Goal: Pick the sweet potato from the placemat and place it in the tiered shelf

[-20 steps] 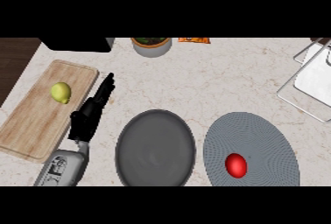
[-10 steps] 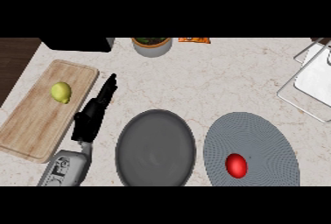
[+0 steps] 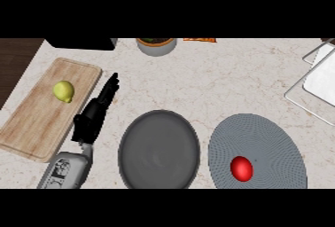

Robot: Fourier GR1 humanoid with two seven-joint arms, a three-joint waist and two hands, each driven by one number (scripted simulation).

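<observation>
sweet potato [image 3: 241,168]: red, lying on the grey ribbed placemat [image 3: 262,133] at the desk's [image 3: 216,80] near right; not in the tiered shelf [image 3: 321,84], which sits at the far right edge. transfer outstanding. grey plate [image 3: 159,148]: near centre. left hand [image 3: 95,115]: fingers straight, grasping nothing, beside the cutting board [image 3: 39,115] bearing a lemon [image 3: 63,91]. right hand: unseen.

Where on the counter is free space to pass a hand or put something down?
The widest bare patch lies between the pot, the dark plate, the placemat and the tiered shelf. It is crowded at left, where the left hand lies between cutting board and plate.
</observation>
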